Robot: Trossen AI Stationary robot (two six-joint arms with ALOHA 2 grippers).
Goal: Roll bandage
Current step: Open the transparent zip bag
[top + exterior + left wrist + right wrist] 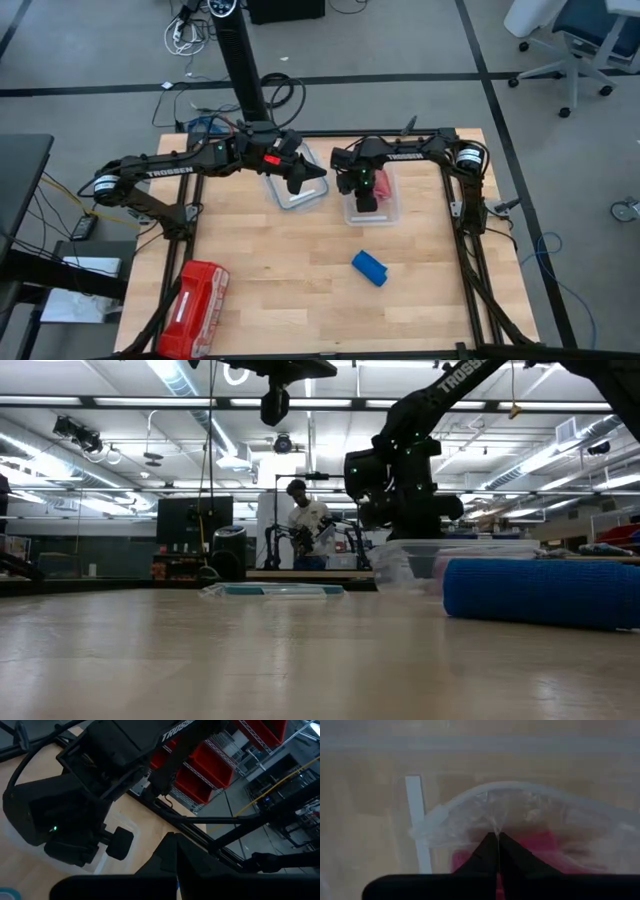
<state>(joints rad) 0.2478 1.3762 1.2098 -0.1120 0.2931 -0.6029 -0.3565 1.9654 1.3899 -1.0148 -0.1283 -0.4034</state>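
My right end effector point(366, 201) hangs clenched over the clear plastic container point(390, 212) holding pink-red rolls point(547, 845), fingertips pressed together. My left end effector point(314, 181) is also clenched, above the clear lid with a teal rim point(285, 199). The bright blue rolled fabric bandage point(369, 268) lies alone on the wooden surface point(290, 290), well apart from both. A red plastic-wrapped pack point(195, 296) sits near the corner.

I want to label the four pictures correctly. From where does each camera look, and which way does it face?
High view: above the table, facing straight down; shows both arms, the bandage.
Low view: table height, facing level into the room; shows the bandage, one arm.
Left wrist view: on the left arm, facing the right arm.
Right wrist view: above the clear box, facing down; left gripper, right gripper shut.
High and low share the bandage.
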